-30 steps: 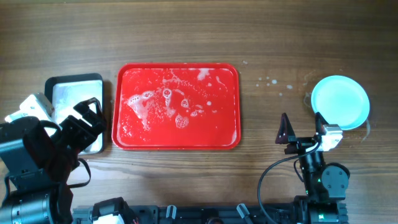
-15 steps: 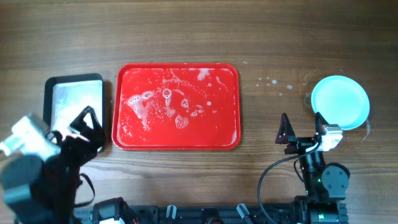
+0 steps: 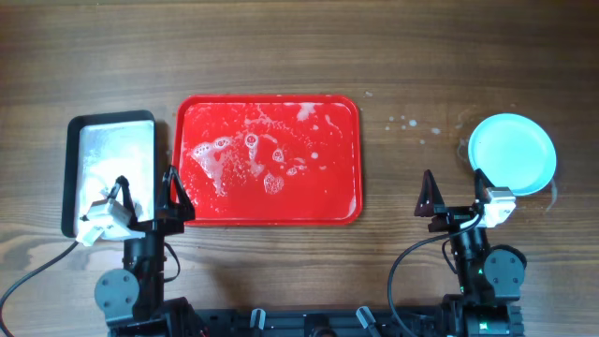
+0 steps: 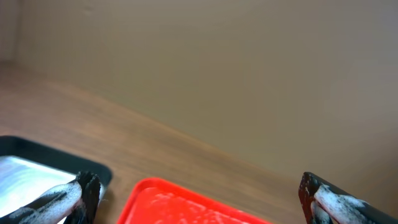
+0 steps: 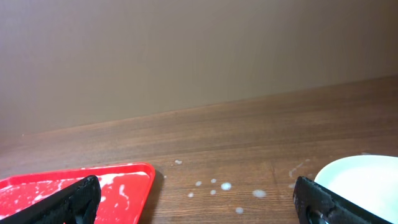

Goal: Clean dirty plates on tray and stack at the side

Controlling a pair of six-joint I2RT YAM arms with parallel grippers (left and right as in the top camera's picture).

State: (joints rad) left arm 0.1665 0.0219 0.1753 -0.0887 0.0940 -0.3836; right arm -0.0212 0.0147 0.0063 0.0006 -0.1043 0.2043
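The plates (image 3: 511, 153) lie right of the foam-streaked red tray (image 3: 266, 161), well apart from it. Overhead shows them whole, the right wrist only a rim. Left gripper (image 3: 146, 185) and right gripper (image 3: 454, 187) fingers apart, empty

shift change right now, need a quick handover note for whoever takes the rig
Left gripper: open, empty, by the near left corner of the tray.
Right gripper: open, empty, beside the plates.
Tray: foam only, no plates on it.
Plates: on the table at the right; seen as one disc, count unclear.
Done: tray emptied. Left: likely nothing, just check the stack.
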